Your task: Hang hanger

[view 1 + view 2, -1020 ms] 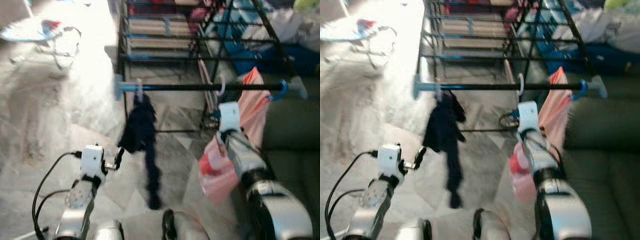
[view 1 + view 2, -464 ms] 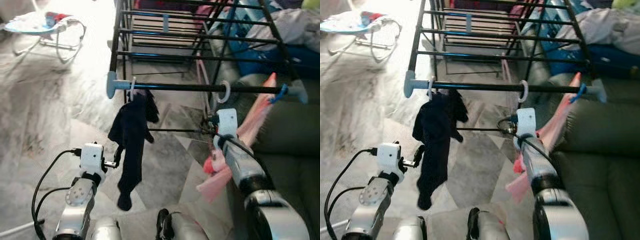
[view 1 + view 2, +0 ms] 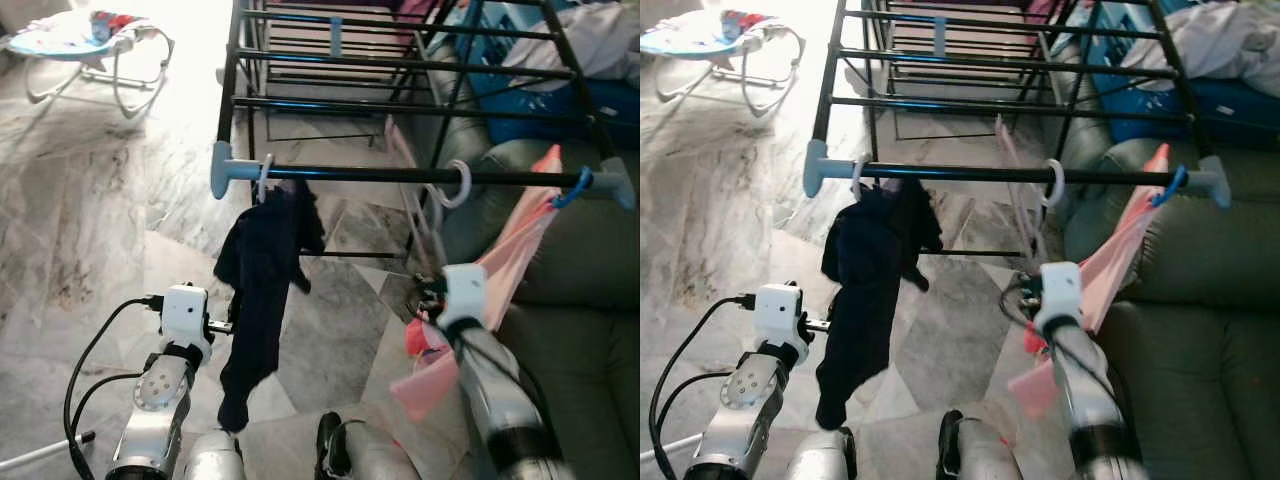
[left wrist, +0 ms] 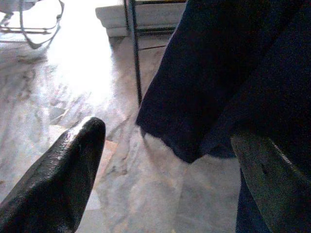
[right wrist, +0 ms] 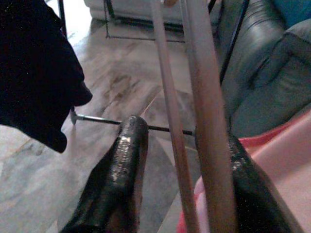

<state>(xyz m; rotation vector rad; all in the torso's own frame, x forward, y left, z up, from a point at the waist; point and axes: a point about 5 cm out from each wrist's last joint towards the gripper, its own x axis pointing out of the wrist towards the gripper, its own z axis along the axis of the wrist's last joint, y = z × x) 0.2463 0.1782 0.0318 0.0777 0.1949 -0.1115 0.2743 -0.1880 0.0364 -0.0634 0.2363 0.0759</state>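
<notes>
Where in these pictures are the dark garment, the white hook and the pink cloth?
dark garment (image 3: 262,270), left eye view, upper body of the cloth.
white hook (image 3: 456,186), left eye view, curved loop under the rail.
pink cloth (image 3: 1118,262), right eye view, middle of its stretched edge.

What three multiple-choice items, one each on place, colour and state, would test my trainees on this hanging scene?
1. Where does the dark garment hang?
A. at the left end of the black rail
B. on the sofa
C. on the floor

2. What colour is the hook at the rail's right end?
A. red
B. blue
C. yellow

3. How is the left gripper?
A. shut on the garment
B. open
C. shut on the rail

Answers: 1 A, it hangs from a white hook by the rail's left cap. 2 B, it shows blue. 3 B, its fingers stand apart.
</notes>
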